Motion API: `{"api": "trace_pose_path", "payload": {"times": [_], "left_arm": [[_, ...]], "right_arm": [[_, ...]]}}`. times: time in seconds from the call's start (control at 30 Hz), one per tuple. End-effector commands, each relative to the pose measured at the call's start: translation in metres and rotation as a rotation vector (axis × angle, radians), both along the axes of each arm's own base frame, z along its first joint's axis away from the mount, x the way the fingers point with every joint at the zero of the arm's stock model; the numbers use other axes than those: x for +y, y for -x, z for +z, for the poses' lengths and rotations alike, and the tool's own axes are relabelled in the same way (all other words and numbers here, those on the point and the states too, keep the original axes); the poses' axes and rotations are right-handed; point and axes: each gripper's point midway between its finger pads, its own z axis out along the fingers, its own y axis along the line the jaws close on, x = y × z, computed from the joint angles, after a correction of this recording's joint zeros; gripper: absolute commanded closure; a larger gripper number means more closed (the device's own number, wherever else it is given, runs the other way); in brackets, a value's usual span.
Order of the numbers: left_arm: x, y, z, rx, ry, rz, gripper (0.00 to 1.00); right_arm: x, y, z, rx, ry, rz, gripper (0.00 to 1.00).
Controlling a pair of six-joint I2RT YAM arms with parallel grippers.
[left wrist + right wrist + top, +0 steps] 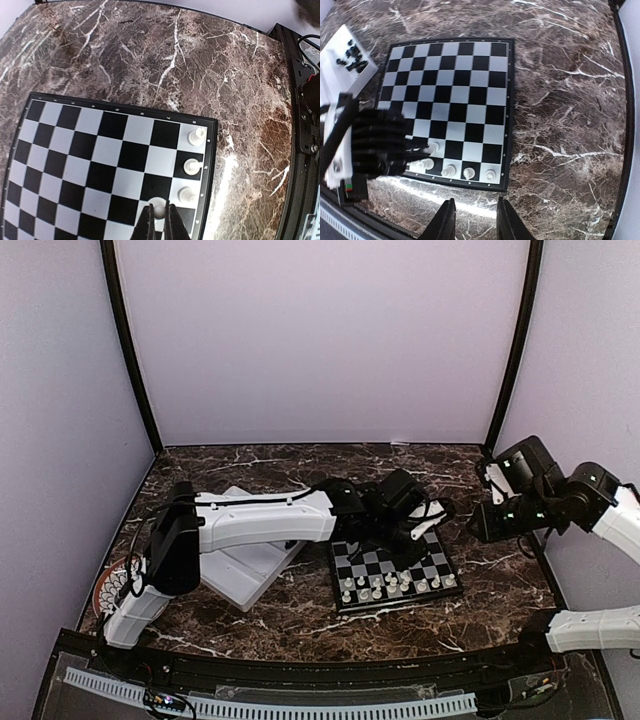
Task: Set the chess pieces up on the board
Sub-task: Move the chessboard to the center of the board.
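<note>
White piece (157, 204) betw. L gripper (159, 210) tips; over board (100, 150).

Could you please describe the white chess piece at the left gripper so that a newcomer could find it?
Find the chessboard on the marble table; a row of white pieces lines its near edge. The white piece is held in the air above the board, and it is the only one pinched in the left gripper.
</note>
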Motion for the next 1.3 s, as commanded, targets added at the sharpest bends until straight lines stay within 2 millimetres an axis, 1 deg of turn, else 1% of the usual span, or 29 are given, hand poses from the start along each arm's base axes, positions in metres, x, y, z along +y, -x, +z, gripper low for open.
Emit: {"api": "trace_pose_path", "payload": {"times": [0.0,0.03,0.1,0.17,0.3,0.43,0.53,0.67,0.83,0.93,1.0,1.07,1.17,1.27], "left_arm": [[-0.009,-0.003,0.022,0.016,0.046,0.053,1.00],[-0.008,-0.004,0.024,0.014,0.046,0.063,1.00],[-0.004,-0.010,0.024,0.015,0.035,0.088,1.00],[0.001,-0.014,0.023,0.032,0.025,0.112,1.00],[0.006,-0.017,0.025,0.046,0.012,0.133,1.00],[0.009,-0.016,0.032,0.049,0.014,0.137,1.00],[0.012,-0.015,0.033,0.055,0.002,0.140,1.00],[0.016,-0.013,0.032,0.061,-0.016,0.139,1.00],[0.024,-0.016,0.033,0.035,-0.046,0.153,1.00],[0.027,-0.015,0.029,0.034,-0.066,0.147,1.00],[0.028,-0.014,0.028,0.037,-0.072,0.138,1.00],[0.027,-0.013,0.024,0.040,-0.075,0.130,1.00],[0.027,-0.012,0.021,0.043,-0.077,0.125,1.00],[0.028,-0.011,0.013,0.050,-0.088,0.125,1.00]], "right_arm": [[-0.023,-0.020,-0.030,0.071,0.064,-0.128,0.75],[-0.026,-0.025,-0.040,0.106,0.059,-0.148,0.78],[-0.025,-0.034,-0.069,0.219,0.037,-0.171,0.91],[-0.023,-0.042,-0.089,0.305,0.005,-0.188,0.98],[-0.027,-0.058,-0.115,0.376,0.037,-0.195,1.00],[-0.030,-0.063,-0.135,0.436,0.025,-0.183,1.00],[-0.029,-0.063,-0.154,0.468,0.025,-0.158,1.00],[-0.020,-0.055,-0.178,0.538,-0.009,-0.122,1.00],[-0.007,-0.038,-0.195,0.600,-0.068,-0.080,1.00],[0.008,-0.032,-0.192,0.611,-0.091,-0.024,1.00],[0.024,-0.025,-0.191,0.626,-0.110,0.028,1.00],[0.033,-0.016,-0.193,0.650,-0.093,0.066,1.00],[0.035,-0.009,-0.194,0.658,-0.074,0.074,1.00],[0.032,-0.012,-0.189,0.632,-0.066,0.063,1.00]]}}
